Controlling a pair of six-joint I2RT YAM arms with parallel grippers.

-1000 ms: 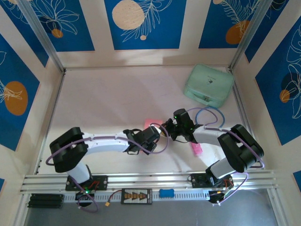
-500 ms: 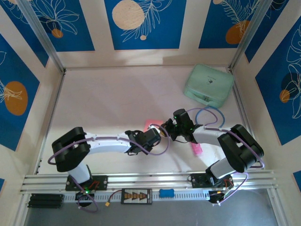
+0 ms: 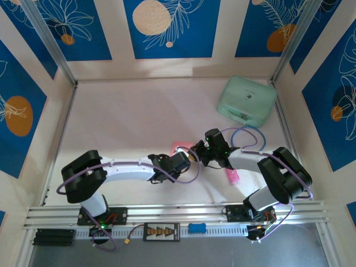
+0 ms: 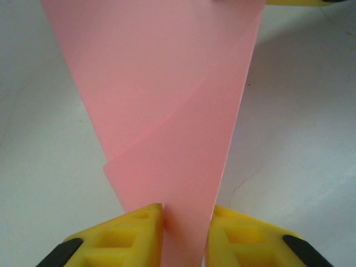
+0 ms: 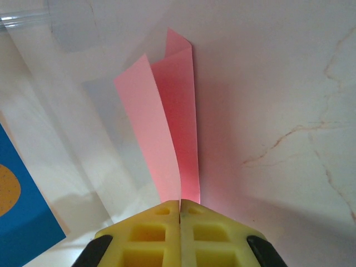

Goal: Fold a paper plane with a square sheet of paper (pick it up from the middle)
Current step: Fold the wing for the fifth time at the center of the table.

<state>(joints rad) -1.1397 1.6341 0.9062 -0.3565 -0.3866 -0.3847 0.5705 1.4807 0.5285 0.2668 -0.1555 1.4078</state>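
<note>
Pale marbled table takes up most of the overhead view. Mint-green case sits at upper right, well apart from the work. Both arms reach to the centre of the frame, one from lower left and one from lower right, tips nearly nose to nose. Salmon-pink sheet, part folded, lies between those tips at frame centre, with an overlapping flap visible in the left wrist view. Left gripper: yellow fingers stand part open on both sides of the narrow end of the sheet, so I read it as not yet clamped on the sheet. From there the sheet widens straight up the frame, long axis in line with the fingers. Right gripper: jaws fully together on the sheet, two leaves rising from the seam toward upper centre and splaying apart. Neither arm is nearer, as each is at one end. Judgement: the next crease depends on the sheet's long axis running gripper to gripper. Small bright-pink stick lies right of centre, just beside the right arm, untouched.
</note>
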